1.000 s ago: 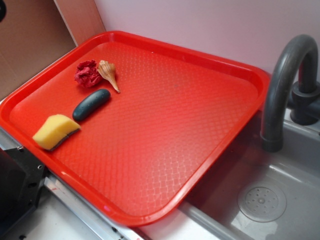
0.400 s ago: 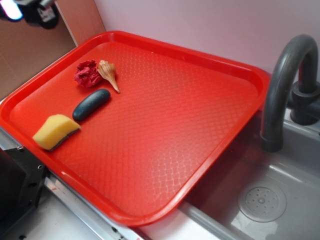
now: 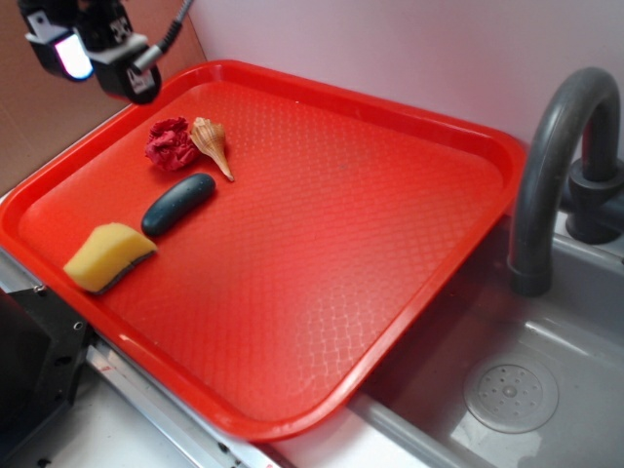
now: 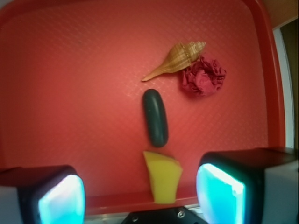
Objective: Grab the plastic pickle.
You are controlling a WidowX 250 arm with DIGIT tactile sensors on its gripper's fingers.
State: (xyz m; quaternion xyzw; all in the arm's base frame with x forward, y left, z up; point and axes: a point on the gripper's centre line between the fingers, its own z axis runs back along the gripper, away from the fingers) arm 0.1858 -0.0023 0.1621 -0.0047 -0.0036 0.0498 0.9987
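One plastic pickle (image 3: pixel 178 204) at left of red tray (image 3: pixel 409 175), one yellow sponge (image 3: pixel 107 255), one seashell (image 3: pixel 212 143), one red crumpled wad (image 3: pixel 171 143), gripper (image 3: pixel 96 44) hovered upper left, jaws apart, empty.

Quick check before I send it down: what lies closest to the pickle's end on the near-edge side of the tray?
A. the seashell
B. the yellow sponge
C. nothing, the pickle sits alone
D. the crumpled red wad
B: in the wrist view the plastic pickle ends right by the yellow sponge, while the seashell and red wad lie past its other end.
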